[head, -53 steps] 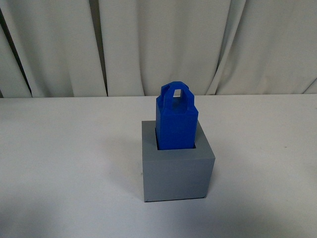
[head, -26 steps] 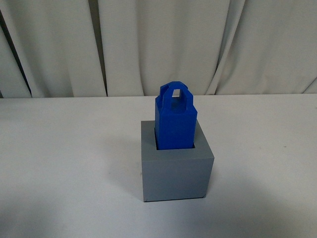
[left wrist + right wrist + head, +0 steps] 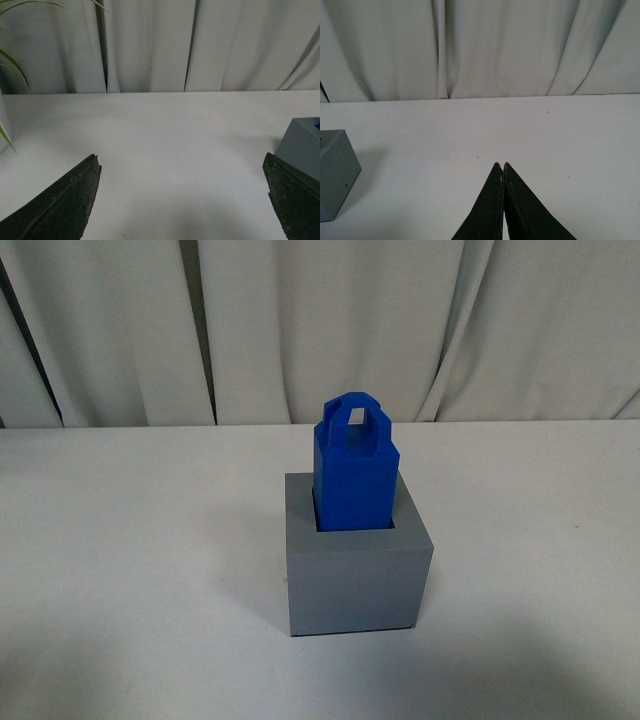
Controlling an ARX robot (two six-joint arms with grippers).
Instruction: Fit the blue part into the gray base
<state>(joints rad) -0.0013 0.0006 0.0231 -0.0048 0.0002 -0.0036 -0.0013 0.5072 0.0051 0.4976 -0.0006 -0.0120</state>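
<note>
Blue part (image 3: 354, 478) stands upright in the gray base (image 3: 355, 570) recess at counter (image 3: 130, 570) centre, between both arms. Left pincer (image 3: 182, 200) wide, right pincer (image 3: 503, 170) closed, both empty.

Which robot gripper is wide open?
The left gripper. Its two dark fingers stand far apart over the table, while the right gripper has its tips pressed together.
</note>
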